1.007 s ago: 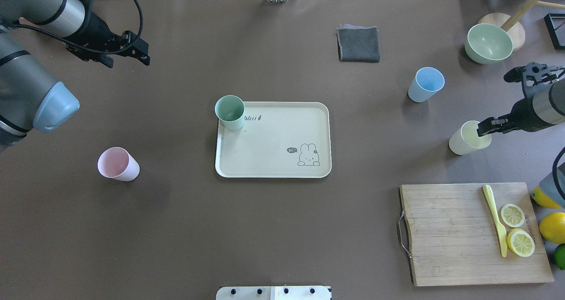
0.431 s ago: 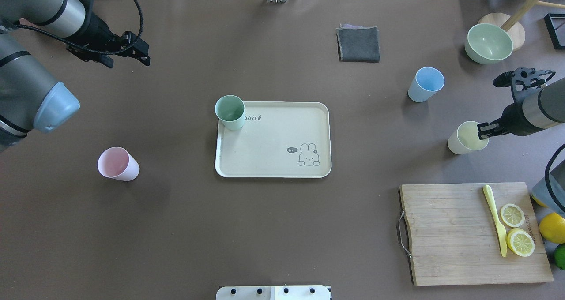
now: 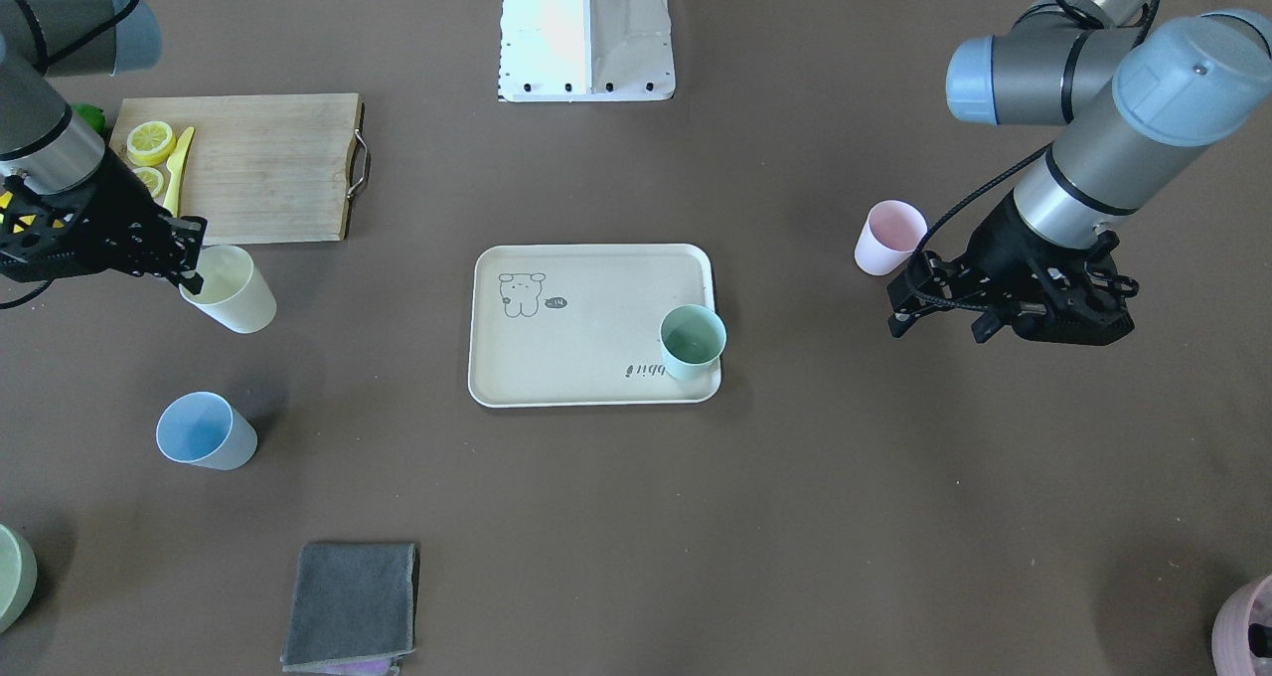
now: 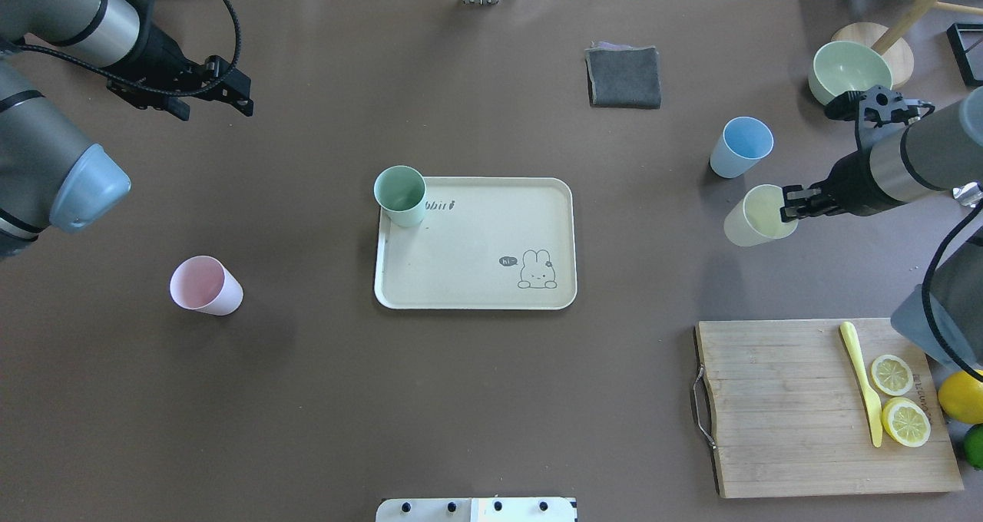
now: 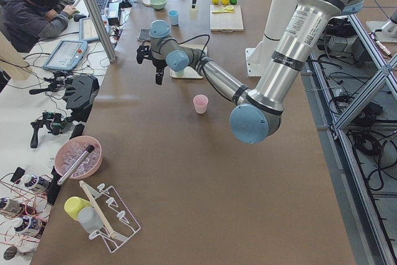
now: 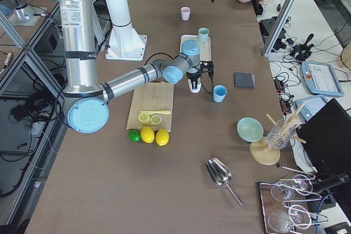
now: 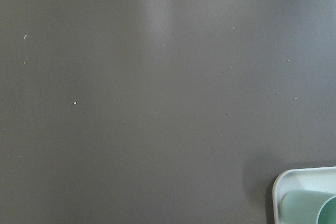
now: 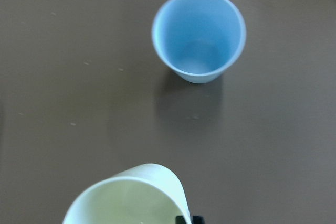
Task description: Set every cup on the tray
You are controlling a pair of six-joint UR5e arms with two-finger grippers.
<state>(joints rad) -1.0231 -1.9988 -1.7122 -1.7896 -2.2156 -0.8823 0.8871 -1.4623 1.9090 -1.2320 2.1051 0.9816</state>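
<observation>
The cream tray (image 4: 476, 280) lies mid-table, with the mint green cup (image 4: 401, 194) upright in its far left corner. My right gripper (image 4: 791, 199) is shut on the rim of the pale yellow cup (image 4: 756, 216) and holds it above the table, right of the tray and just in front of the light blue cup (image 4: 741, 147). The pale pink cup (image 4: 203, 285) stands on the table left of the tray. My left gripper (image 4: 211, 111) is open and empty, far left, beyond the pink cup. The right wrist view shows the blue cup (image 8: 199, 35) and the yellow rim (image 8: 131, 198).
A wooden cutting board (image 4: 783, 407) with lemon slices and a yellow knife lies front right, with whole lemons (image 4: 960, 395) beside it. A grey cloth (image 4: 623, 77) lies at the back. A pale green bowl (image 4: 845, 69) stands back right, behind the right arm.
My right gripper has carried the yellow cup left toward the tray and a little farther back, beside the blue cup. The left gripper has shifted only slightly.
</observation>
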